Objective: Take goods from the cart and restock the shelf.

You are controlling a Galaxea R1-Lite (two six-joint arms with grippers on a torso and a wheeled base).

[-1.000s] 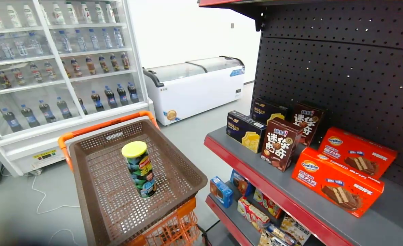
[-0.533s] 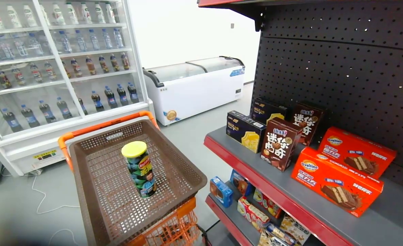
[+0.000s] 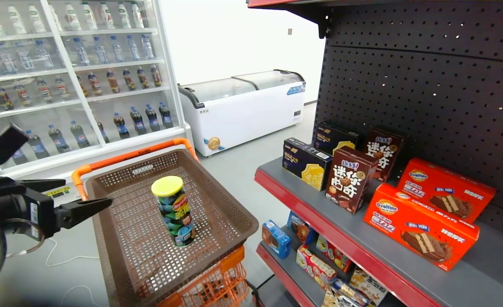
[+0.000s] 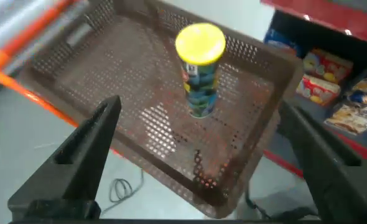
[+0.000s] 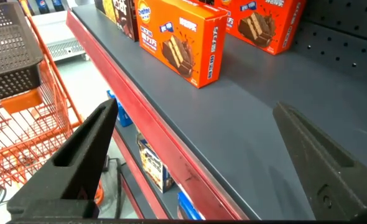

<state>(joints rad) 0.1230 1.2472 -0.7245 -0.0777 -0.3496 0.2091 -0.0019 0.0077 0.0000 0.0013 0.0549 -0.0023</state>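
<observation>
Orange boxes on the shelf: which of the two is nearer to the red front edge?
The front orange box, low in the head view; the rear orange box stands behind it, close to the pegboard.

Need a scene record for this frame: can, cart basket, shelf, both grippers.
can: upright in basket, yellow lid, ungrasped
cart basket: brown, perforated, orange handle
shelf: grey deck, snack boxes toward the back
left gripper: jaws open, at basket's left rim, apart from can
right gripper: jaws open, facing shelf deck
</observation>
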